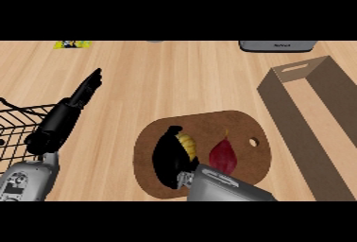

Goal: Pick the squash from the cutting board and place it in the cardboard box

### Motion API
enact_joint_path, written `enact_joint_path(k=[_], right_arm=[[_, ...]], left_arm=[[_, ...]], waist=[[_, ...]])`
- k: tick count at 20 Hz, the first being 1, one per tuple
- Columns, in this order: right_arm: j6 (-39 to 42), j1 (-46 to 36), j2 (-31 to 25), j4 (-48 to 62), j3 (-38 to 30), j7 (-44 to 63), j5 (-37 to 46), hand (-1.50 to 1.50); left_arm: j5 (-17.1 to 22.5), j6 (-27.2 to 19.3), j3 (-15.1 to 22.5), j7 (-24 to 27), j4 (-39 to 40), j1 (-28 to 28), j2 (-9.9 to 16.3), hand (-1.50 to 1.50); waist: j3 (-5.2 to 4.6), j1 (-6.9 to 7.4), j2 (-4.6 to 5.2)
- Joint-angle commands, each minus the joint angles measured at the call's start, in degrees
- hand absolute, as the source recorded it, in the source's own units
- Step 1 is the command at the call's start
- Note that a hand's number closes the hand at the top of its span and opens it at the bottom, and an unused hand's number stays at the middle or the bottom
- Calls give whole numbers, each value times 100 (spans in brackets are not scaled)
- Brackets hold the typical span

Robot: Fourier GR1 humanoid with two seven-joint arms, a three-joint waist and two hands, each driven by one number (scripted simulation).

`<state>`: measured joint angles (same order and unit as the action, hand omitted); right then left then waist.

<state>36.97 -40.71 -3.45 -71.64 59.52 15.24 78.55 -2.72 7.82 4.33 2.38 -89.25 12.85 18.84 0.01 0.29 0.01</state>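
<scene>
At the near edge of the counter, the right forearm comes in from below, grey and boxy, over the brown board. Its black right hand lies on the left half of the board, fingers curled round the yellow squash, of which only a ribbed strip shows past the fingers. The squash sits on the board, under the hand, and whether it is lifted off the wood cannot be told. Just beside it to the right lies a dark red pointed vegetable, touching the board and close to the forearm. A small round hole pierces the board near its right edge.

At the left, the left hand shows above a black wire basket, fingers straight and together, holding nothing. Its grey forearm enters from the lower left corner.

To the right of the board stands the cardboard box, long, open-topped, running from the near right edge away to the far right, a slot handle in its far end wall. Farther off, at the top edge, a grey appliance is partly seen, and a yellow packet lies at the far left.
</scene>
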Motion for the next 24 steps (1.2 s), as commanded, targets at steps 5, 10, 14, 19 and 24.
enact_joint_path(k=[5, 10, 14, 19, 24], right_arm=[[-1134, -236, -165, 330, -85, -1069, 488, 150], [-1385, -153, -88, -69, -131, -1364, 758, 150], [-2037, 328, 55, 193, -2088, -129, -97, 150], [-2944, 474, 338, 222, -4019, 1193, -929, 150], [-3468, -330, 342, 651, -4299, 1620, -646, 150]], left_arm=[[18, 229, -349, 328, 381, 201, 59, 0], [-197, 141, -198, 389, 352, -11, -153, 0], [-97, 174, -309, 208, 86, -151, 33, 0], [-72, 99, -297, 225, 26, -86, -86, 0], [-214, 129, -233, 99, 130, 203, -105, 0]], waist=[[-2, -13, 7], [-2, -21, -1], [24, -133, 23], [33, -123, 79], [1, 22, 25]])
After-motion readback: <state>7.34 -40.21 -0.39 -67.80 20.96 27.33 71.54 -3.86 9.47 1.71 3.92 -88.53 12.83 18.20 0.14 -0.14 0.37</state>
